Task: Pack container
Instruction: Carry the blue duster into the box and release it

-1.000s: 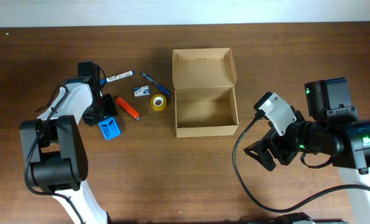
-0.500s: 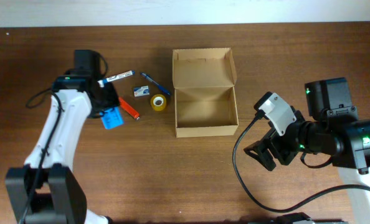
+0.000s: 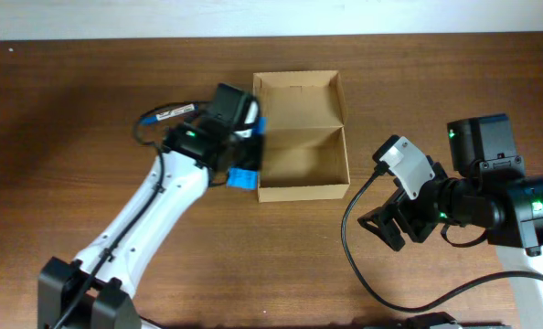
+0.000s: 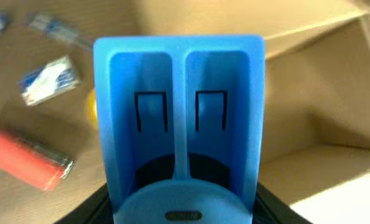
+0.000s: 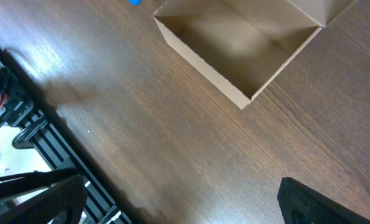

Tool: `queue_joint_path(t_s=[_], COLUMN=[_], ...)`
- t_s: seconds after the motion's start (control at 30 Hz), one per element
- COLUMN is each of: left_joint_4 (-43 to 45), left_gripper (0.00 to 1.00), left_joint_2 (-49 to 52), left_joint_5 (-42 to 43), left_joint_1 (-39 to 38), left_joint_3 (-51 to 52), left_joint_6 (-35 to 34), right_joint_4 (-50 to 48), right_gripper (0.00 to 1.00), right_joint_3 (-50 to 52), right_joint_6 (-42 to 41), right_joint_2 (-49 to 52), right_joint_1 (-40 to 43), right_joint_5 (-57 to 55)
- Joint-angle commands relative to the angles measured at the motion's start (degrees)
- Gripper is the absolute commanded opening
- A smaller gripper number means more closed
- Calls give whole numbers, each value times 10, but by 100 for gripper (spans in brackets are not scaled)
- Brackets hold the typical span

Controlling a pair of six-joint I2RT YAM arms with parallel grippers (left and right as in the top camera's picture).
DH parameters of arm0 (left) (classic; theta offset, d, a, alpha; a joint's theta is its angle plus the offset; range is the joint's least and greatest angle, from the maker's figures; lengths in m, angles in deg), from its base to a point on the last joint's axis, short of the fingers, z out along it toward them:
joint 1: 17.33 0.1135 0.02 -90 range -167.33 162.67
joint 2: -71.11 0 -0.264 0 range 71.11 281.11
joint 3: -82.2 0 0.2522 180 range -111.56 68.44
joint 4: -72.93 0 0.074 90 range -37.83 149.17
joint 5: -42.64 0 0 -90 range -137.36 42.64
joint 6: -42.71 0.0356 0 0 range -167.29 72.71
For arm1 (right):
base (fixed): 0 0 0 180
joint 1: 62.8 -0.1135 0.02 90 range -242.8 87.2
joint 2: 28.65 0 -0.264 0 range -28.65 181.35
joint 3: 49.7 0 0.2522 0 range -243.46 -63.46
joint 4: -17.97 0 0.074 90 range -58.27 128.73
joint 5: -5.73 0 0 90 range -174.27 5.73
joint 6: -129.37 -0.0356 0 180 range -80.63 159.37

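The tan cardboard container (image 3: pixel 337 155) stands open at the table's middle, its flap lid folded back; its inside looks empty. It also shows in the right wrist view (image 5: pixel 203 59) and in the left wrist view (image 4: pixel 334 93). My left gripper (image 3: pixel 241 166) is shut on a blue plastic holder (image 3: pixel 245 178), held at the container's left wall. The blue holder (image 4: pixel 179 124) fills the middle of the left wrist view. My right gripper (image 3: pixel 392 227) is open and empty, to the right of and below the container.
A red-orange lighter (image 4: pixel 26 158), a yellow tape roll (image 4: pixel 93 106), a small blue-white packet (image 4: pixel 48 79) and a blue pen (image 4: pixel 60 34) lie on the table left of the container. A white marker (image 3: pixel 173 113) lies further left.
My left arm has lifted the blue holder from the table's left side and swung it right, up to the container's left wall. The right arm has not moved.
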Motion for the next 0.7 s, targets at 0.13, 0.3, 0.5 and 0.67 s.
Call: queue_joint_path(t_s=[0.13,0.3,0.5,0.67], left_joint_4=[96,63,-53,-83], left_gripper=[1,1,2,1], left_joint_2=[-11,33,121,159], left_joint_5=[38,36,36,36], left_joint_1=[-59,-79,-91,-97], left_joint_3=[-18,-61,-163,-185], left_joint_6=[185,282,432,536], right_joint_4=[0,0,0,0], right_gripper=[99,99,99,99], right_joint_3=[2,2,2,2], right_joint_6=[-4,-4,-4,-4], right_joint_2=[-2,-2,-2,-2], right_joint_1=[1,1,1,1], right_joint_5=[5,5,5,5])
